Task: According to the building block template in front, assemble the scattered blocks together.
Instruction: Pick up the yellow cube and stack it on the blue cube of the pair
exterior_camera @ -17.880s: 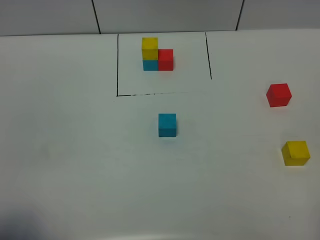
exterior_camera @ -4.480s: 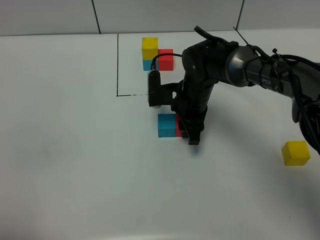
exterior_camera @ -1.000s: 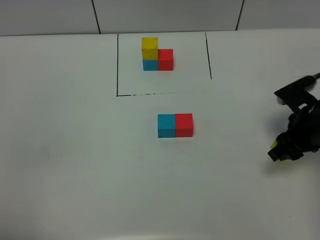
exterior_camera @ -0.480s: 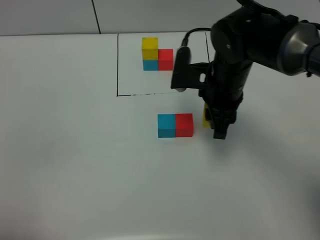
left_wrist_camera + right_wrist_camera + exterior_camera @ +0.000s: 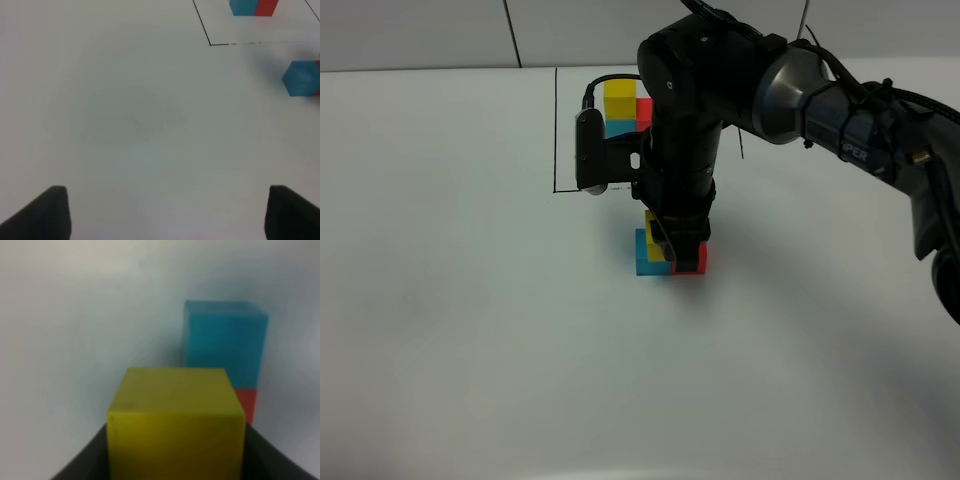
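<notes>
Yellow block [image 5: 175,430] in right pincer [image 5: 672,250], above cyan block [image 5: 644,258]

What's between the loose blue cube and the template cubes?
Between the loose blue cube and the template, the left wrist view shows only table and the drawn black line; the right arm hides it overhead.
</notes>
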`<state>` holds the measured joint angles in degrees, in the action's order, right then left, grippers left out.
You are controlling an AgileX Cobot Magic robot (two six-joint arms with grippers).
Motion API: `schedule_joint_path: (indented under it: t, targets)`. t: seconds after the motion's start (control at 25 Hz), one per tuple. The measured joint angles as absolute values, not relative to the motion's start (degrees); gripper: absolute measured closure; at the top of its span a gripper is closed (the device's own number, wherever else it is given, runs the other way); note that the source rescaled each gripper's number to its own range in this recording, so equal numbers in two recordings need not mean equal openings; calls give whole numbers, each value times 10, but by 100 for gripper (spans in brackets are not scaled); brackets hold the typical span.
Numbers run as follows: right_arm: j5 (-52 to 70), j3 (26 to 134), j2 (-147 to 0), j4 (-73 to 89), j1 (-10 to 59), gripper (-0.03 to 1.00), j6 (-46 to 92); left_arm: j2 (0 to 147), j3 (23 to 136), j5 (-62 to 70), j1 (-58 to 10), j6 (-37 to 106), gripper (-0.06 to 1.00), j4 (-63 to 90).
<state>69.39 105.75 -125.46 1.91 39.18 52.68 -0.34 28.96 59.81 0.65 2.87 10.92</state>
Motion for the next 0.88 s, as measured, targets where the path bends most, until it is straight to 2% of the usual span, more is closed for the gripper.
schedule_joint_path:
  t: [0.24, 0.88]
  targets:
    - [695, 1121, -1300, 25, 392, 95, 530, -3, 290, 598, 6, 29, -2, 109]
    - [697, 1124, -1321, 30, 374, 95, 544, -3, 290, 598, 6, 29, -2, 109]
